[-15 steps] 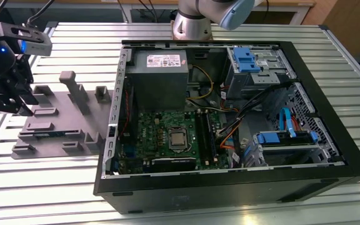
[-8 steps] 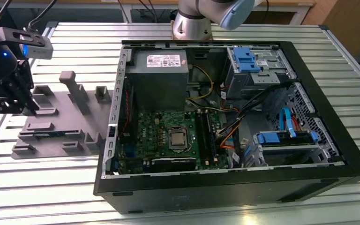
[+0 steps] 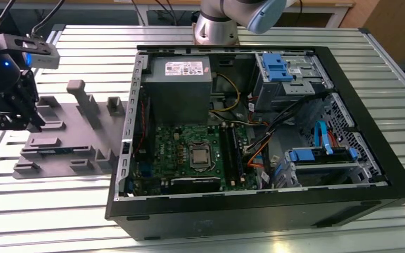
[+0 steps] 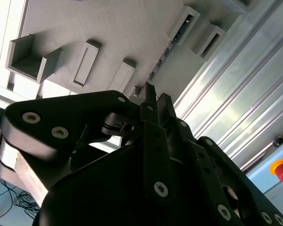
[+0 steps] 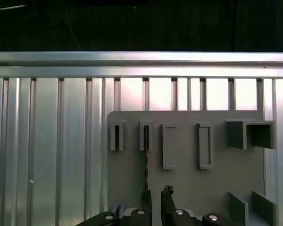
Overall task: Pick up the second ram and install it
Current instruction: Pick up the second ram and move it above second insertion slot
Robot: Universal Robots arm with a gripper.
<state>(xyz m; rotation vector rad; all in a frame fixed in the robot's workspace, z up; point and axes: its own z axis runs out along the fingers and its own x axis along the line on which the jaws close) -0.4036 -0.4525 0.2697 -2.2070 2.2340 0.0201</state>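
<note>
Now the black two-fingered claw (image 3: pixel 11 118) hangs at the exterior view's left, pointing straight down over a grey plastic tray with upright blocks (image 3: pixel 83 138). The tray lies on the slatted aluminium surface (image 3: pixel 48 211) beside an open black computer case (image 3: pixel 371 174). The claw's fingers (image 5: pixel 167 200) stand narrow, a slim gap between them. In both wrist views the second ram (image 5: pixel 145 165), a thin long stick seen edge-on, stands in the tray's slots just below the fingertips (image 4: pixel 148 94).

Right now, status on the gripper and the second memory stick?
Gripper over grey tray. Memory stick on edge in the tray, right at the gripper. Computer case lies open; nothing seen blocking.
</note>
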